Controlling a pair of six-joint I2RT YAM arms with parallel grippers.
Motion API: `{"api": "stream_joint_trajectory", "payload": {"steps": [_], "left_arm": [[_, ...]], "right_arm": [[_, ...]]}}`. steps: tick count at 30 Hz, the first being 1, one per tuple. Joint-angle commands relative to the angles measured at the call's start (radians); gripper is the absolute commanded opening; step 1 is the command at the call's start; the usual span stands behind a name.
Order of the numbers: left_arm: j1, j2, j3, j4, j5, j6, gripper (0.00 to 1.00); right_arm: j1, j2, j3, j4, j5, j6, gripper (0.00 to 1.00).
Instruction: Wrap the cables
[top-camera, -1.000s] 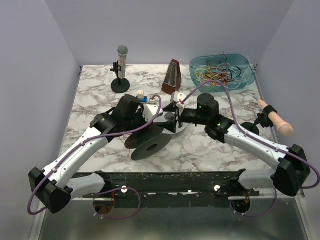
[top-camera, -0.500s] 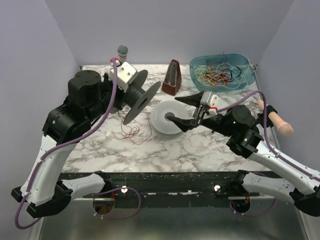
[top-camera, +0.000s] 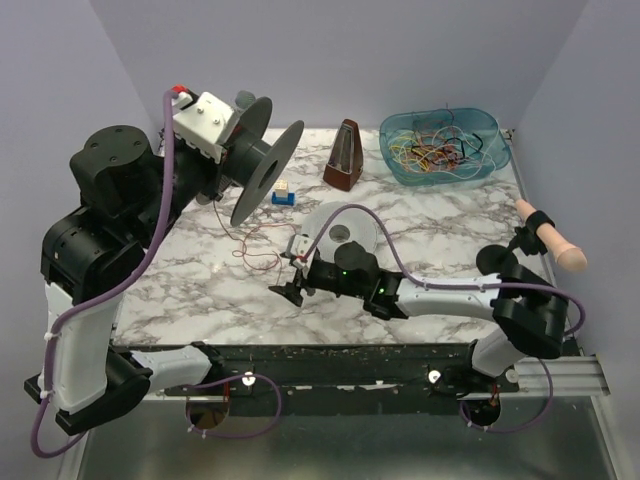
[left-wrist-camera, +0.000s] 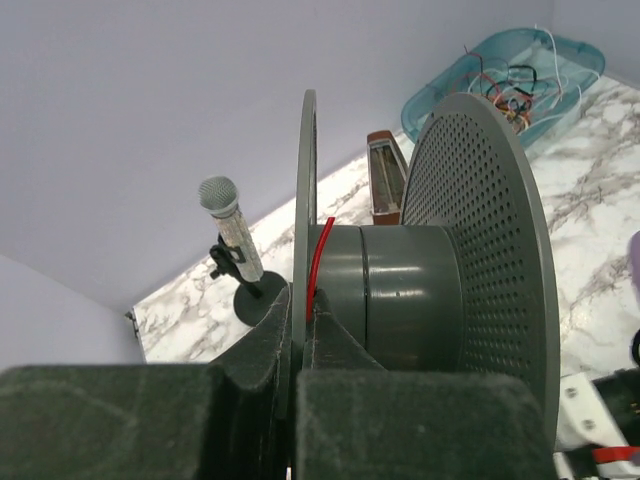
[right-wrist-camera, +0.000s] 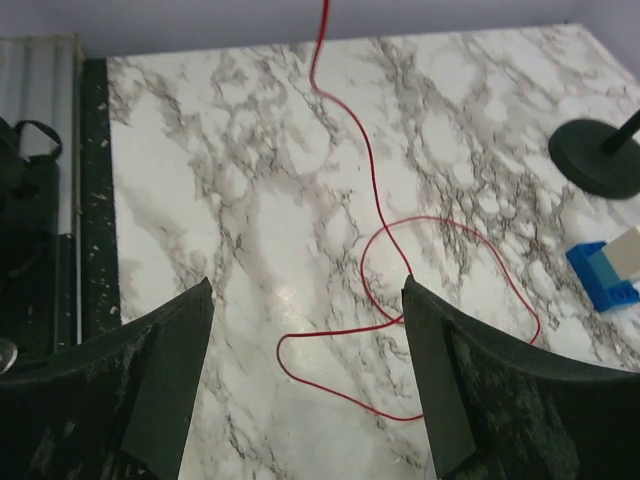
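Observation:
My left gripper (top-camera: 233, 152) is raised at the back left and shut on the thin flange of a dark grey spool (top-camera: 258, 155). In the left wrist view the jaws (left-wrist-camera: 300, 322) pinch that flange, beside the spool core (left-wrist-camera: 400, 290). A thin red cable (top-camera: 258, 250) runs from the core (left-wrist-camera: 318, 250) down to loose loops on the marble table. My right gripper (top-camera: 289, 291) is open and empty, low over those loops; the cable (right-wrist-camera: 340, 331) lies between its fingers (right-wrist-camera: 170, 370). More cables lie tangled in a blue tub (top-camera: 442, 146).
A brown metronome (top-camera: 343, 156) stands at the back middle. A microphone on a stand (left-wrist-camera: 226, 218) is behind the spool. A white disc (top-camera: 340, 233) lies mid-table. A blue and white brick (top-camera: 284, 195) sits near it. A tan handle (top-camera: 550, 240) is at the right edge.
My left arm has lifted the spool higher and further left. My right gripper has left the white disc and moved down to the front left, over the cable loops.

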Motion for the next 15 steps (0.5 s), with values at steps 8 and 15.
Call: {"api": "stream_joint_trajectory", "payload": {"steps": [8,15], "left_arm": [[0.001,0.013,0.148,0.006,-0.026,-0.007,0.00],[-0.002,0.013,0.149,0.000,-0.030,0.002,0.00]], "right_arm": [[-0.018,0.204,0.131,-0.080,0.043,0.241,0.84],[-0.040,0.231,0.075,-0.132,0.221,0.371,0.81]]}}
